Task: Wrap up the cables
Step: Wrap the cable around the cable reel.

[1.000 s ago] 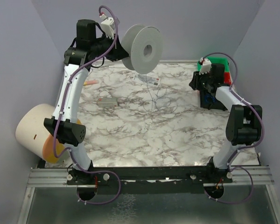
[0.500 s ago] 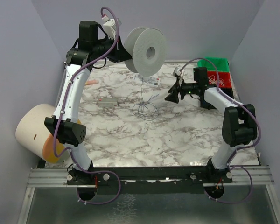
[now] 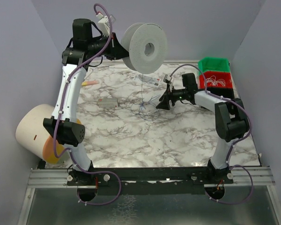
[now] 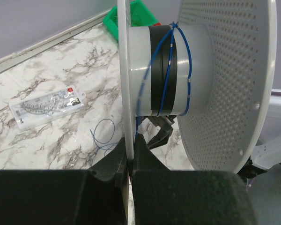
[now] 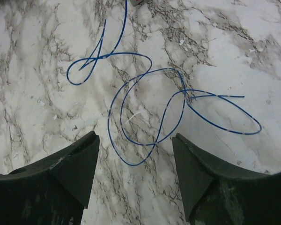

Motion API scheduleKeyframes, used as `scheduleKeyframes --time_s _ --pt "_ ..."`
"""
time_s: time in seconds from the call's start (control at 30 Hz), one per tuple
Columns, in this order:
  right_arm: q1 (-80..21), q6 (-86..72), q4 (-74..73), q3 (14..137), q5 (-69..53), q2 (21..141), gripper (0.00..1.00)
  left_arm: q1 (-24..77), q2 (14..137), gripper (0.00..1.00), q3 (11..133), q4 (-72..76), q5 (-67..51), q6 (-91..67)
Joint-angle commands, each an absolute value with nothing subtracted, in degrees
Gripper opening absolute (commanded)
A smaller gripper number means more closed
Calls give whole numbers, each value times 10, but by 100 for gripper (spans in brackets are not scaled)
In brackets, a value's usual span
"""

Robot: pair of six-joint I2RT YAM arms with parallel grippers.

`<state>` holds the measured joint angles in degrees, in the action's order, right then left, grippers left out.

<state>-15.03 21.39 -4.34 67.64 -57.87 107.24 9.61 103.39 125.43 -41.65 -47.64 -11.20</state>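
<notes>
We clamp the spool (image 3: 145,47) high in our left gripper (image 4: 130,161) so the cable (image 5: 184,95) hangs free, our right gripper (image 5: 135,140) wide above its loops.

Counting one spool (image 3: 144,48), one blue cable (image 5: 185,92), three bins (image 3: 214,64), one protractor case (image 4: 49,107), one grey box (image 3: 107,102), one white roll (image 3: 33,131).
</notes>
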Motion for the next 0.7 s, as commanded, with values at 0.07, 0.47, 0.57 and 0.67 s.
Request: scheduleKeyframes --time_s 0.07,0.47,0.57,0.67 --pt "-177 204 -34 717 -533 1109 69 79 996 0 1263 -358 -558 -142" --pt "-187 165 -72 744 -402 1152 69 63 980 0 1249 -344 -562 -152" --pt "-187 158 -88 756 -414 1165 69 61 975 0 1241 -340 -562 -154" --pt "-187 148 -91 761 -437 1173 69 59 971 0 1230 -333 -563 -159"
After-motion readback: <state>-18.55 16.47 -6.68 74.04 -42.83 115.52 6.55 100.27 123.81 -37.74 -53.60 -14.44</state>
